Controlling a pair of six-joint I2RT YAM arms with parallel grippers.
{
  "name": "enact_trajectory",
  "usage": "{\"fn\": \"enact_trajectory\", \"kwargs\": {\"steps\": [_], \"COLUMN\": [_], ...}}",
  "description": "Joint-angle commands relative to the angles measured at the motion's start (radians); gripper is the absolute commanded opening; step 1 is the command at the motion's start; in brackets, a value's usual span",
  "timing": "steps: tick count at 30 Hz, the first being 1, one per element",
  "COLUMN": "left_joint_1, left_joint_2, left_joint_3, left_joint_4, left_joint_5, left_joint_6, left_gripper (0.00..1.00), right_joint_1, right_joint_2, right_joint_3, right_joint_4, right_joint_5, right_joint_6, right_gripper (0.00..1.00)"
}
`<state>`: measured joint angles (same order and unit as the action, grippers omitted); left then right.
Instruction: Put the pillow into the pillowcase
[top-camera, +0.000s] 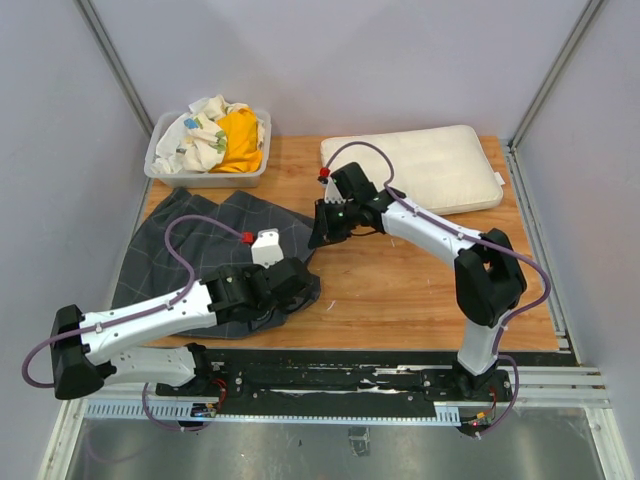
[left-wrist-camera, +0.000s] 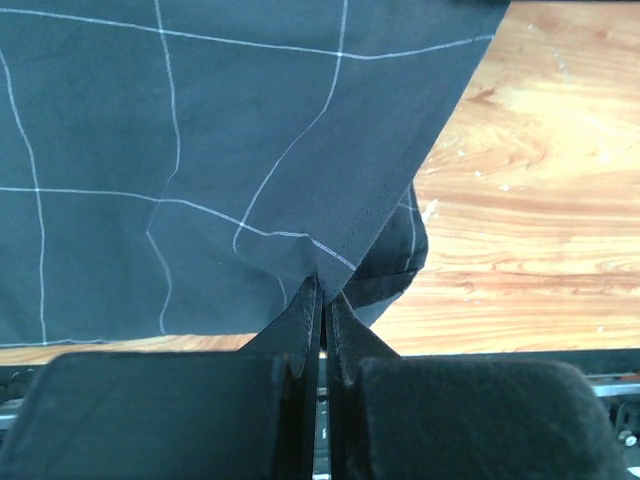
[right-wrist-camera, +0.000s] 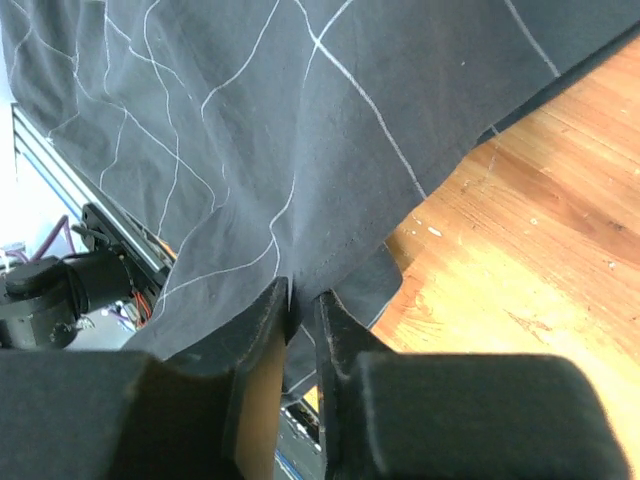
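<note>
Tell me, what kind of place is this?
Probably a robot testing booth, not a home. A left arm and right arm are mounted at the edge of a wooden table, with plain grey walls closing it in.

The left arm (top-camera: 150, 318) and right arm (top-camera: 430, 230) share one livery: white shells on the long links, matte black housings at the joints; a thin purple cable (top-camera: 172, 245) loops back from behind the jaws along each arm; a small red cap (top-camera: 247, 238) sits just behind each set of jaws; a white bracket (top-camera: 266, 247) stands behind the left jaws; a tiny green light (top-camera: 341, 212) glows behind the right jaws. The left gripper (left-wrist-camera: 320, 292) has two black wedge-shaped fingers (left-wrist-camera: 290, 335), narrowing from blocky black mounts toward the tips; the right gripper (right-wrist-camera: 303, 298) is built the same way.
</note>
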<state>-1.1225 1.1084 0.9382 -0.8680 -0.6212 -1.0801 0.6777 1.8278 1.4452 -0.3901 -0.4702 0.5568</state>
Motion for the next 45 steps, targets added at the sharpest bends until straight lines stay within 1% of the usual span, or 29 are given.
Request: {"fn": "enact_trajectory", "kwargs": {"steps": [1, 3, 4, 7, 11, 14, 17, 19, 22, 24, 26, 30, 32, 34, 38, 41, 44, 45], "left_joint_1": [-0.007, -0.008, -0.008, -0.005, 0.021, 0.052, 0.073, 0.080, 0.093, 0.099, 0.102, 0.111, 0.118, 0.123, 0.134, 0.136, 0.138, 0.139], "left_joint_2": [-0.002, 0.005, 0.011, 0.020, 0.023, 0.010, 0.009, 0.011, 0.009, 0.012, 0.016, 0.023, 0.023, 0.021, 0.018, 0.013, 0.006, 0.004], "left_joint_3": [-0.009, 0.002, 0.008, 0.020, 0.022, 0.015, 0.016, 0.022, 0.026, 0.031, 0.036, 0.037, 0.039, 0.038, 0.028, 0.021, 0.020, 0.020], "left_joint_4": [-0.008, -0.001, 0.001, 0.014, 0.052, 0.094, 0.116, 0.113, 0.124, 0.137, 0.143, 0.152, 0.155, 0.154, 0.158, 0.161, 0.156, 0.152], "left_joint_5": [0.019, 0.022, 0.021, 0.030, 0.064, 0.098, 0.124, 0.131, 0.146, 0.160, 0.171, 0.185, 0.190, 0.192, 0.204, 0.209, 0.208, 0.204], "left_joint_6": [0.026, 0.041, 0.048, 0.067, 0.110, 0.148, 0.188, 0.205, 0.226, 0.235, 0.240, 0.250, 0.259, 0.263, 0.262, 0.254, 0.252, 0.250], "left_gripper": [0.00, 0.00, 0.00, 0.00, 0.00, 0.00, 0.00, 0.00, 0.00, 0.00, 0.00, 0.00, 0.00, 0.00, 0.00, 0.00, 0.00, 0.00], "right_joint_1": [-0.009, -0.015, -0.022, -0.042, -0.087, -0.145, -0.226, -0.250, -0.267, -0.283, -0.305, -0.347, -0.360, -0.363, -0.363, -0.362, -0.356, -0.352], "right_joint_2": [-0.039, -0.051, -0.057, -0.081, -0.151, -0.188, -0.154, -0.094, 0.035, 0.137, 0.261, 0.466, 0.543, 0.571, 0.553, 0.611, 0.689, 0.705], "right_joint_3": [-0.024, -0.044, -0.050, -0.064, -0.095, -0.097, -0.029, 0.074, 0.274, 0.433, 0.592, 0.878, 0.972, 0.974, 0.815, 0.812, 0.828, 0.818], "right_joint_4": [-0.010, -0.010, -0.011, -0.038, -0.096, -0.136, -0.150, -0.193, -0.265, -0.353, -0.425, -0.527, -0.567, -0.551, -0.433, -0.432, -0.462, -0.460], "right_joint_5": [0.044, 0.053, 0.053, 0.061, 0.120, 0.214, 0.252, 0.327, 0.444, 0.532, 0.586, 0.618, 0.607, 0.594, 0.546, 0.483, 0.442, 0.433], "right_joint_6": [-0.012, -0.014, -0.014, -0.022, -0.044, -0.062, -0.086, -0.118, -0.178, -0.200, -0.211, -0.225, -0.227, -0.231, -0.253, -0.270, -0.273, -0.269], "right_gripper": [0.23, 0.44, 0.50, 0.62, 0.72, 0.78, 0.79, 0.79, 0.82, 0.84, 0.86, 0.88, 0.90, 0.91, 1.00, 0.98, 1.00, 0.97]}}
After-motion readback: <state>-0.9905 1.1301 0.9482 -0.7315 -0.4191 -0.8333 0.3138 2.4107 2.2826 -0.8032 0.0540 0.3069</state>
